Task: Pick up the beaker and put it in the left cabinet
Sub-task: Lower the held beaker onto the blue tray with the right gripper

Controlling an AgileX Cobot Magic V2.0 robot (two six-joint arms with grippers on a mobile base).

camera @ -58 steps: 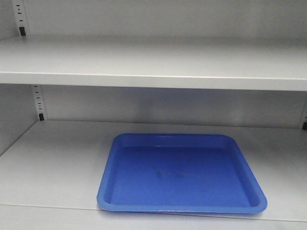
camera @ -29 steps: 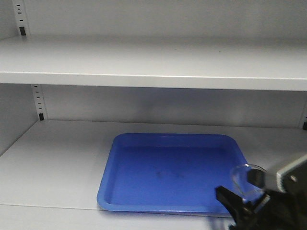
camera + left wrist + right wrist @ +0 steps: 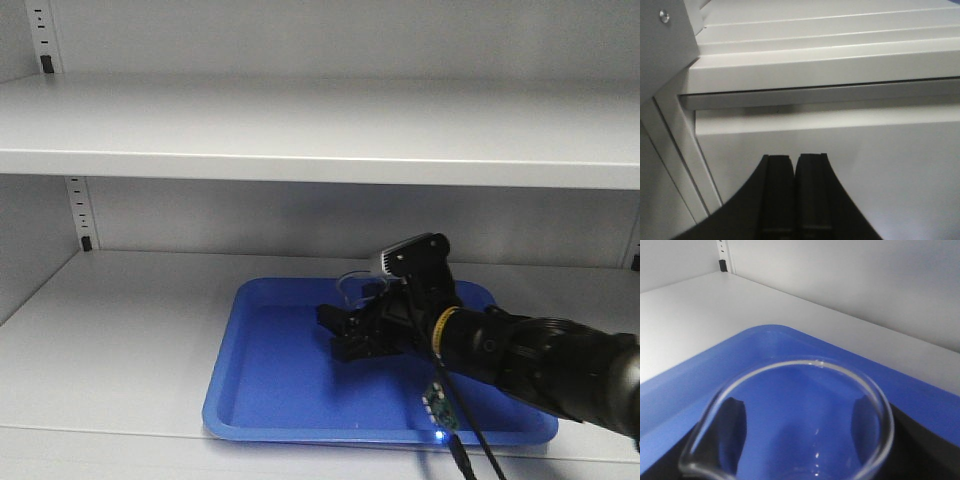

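Note:
The beaker point(image 3: 361, 286), clear glass with a pouring spout, is held upright over the blue tray point(image 3: 268, 392) on the lower shelf of the left cabinet point(image 3: 120, 330). My right gripper point(image 3: 354, 326) is shut on it. In the right wrist view the beaker point(image 3: 805, 361) fills the lower frame, with a dark finger point(image 3: 736, 426) pressed against each side of its wall. I cannot tell whether its base touches the tray. My left gripper point(image 3: 794, 158) is shut on nothing and points at pale grey cabinet panels.
A wide grey shelf point(image 3: 320, 135) hangs above the arm. Perforated peg strips with black clips point(image 3: 86, 243) sit in the back corners. The right arm's cable point(image 3: 455, 440) trails over the tray's front rim. The tray rim point(image 3: 700, 385) curves round the beaker.
The right arm came in from the lower right with the beaker and has moved left and deeper, over the middle of the tray. Earlier the tray was bare.

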